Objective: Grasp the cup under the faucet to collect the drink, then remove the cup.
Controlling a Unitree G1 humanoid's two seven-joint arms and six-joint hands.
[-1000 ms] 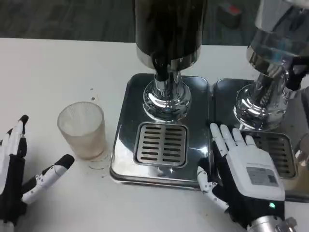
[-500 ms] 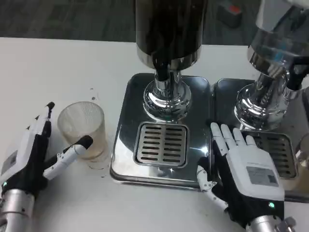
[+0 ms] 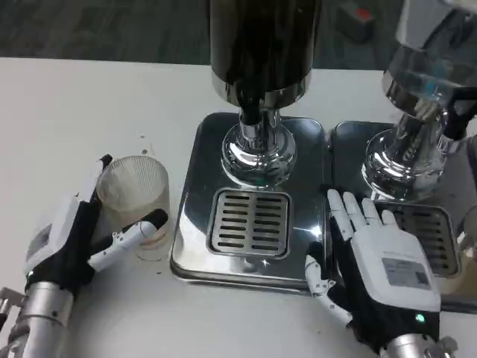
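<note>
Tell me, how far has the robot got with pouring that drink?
Early on. The left hand is wrapping around the clear cup, which looks empty and stands on the table beside the drip tray, not under the faucet. The right hand hovers open near the tray's edge. Placing the cup, filling it and removing it are left.

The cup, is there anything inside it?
The cup looks empty: only its ribbed clear wall shows. The left hand's fingers cover its lower front, so the very bottom is unclear.
</note>
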